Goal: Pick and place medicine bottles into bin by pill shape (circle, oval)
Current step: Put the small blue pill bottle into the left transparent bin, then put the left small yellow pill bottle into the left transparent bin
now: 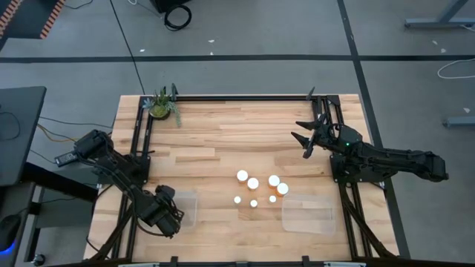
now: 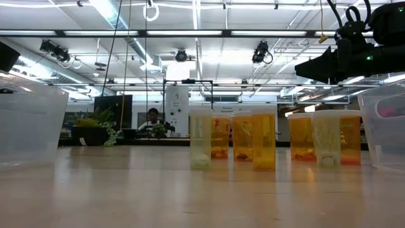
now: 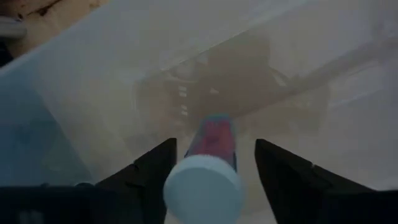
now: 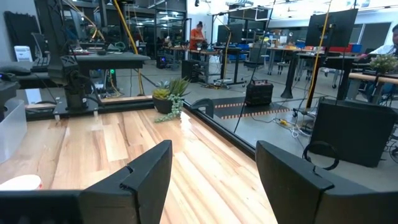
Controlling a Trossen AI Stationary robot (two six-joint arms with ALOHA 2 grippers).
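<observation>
Several medicine bottles [image 1: 253,183] with white caps stand in a cluster at the table's middle near side. In the low view they show as amber bottles [image 2: 264,145] in a row. My left gripper [image 1: 169,213] points down into the clear left bin [image 1: 187,202] and is open. One bottle with a white cap [image 3: 203,188] and pink pills inside shows between its fingers, cap toward the camera, in the bin. My right gripper [image 1: 306,139] is open and empty, raised above the table's right far part.
A clear right bin [image 1: 307,216] stands near the front right, beside the bottle cluster. A small potted plant [image 1: 163,106] stands at the far left corner. Black frame rails [image 1: 237,97] run along the table's far, left and right edges.
</observation>
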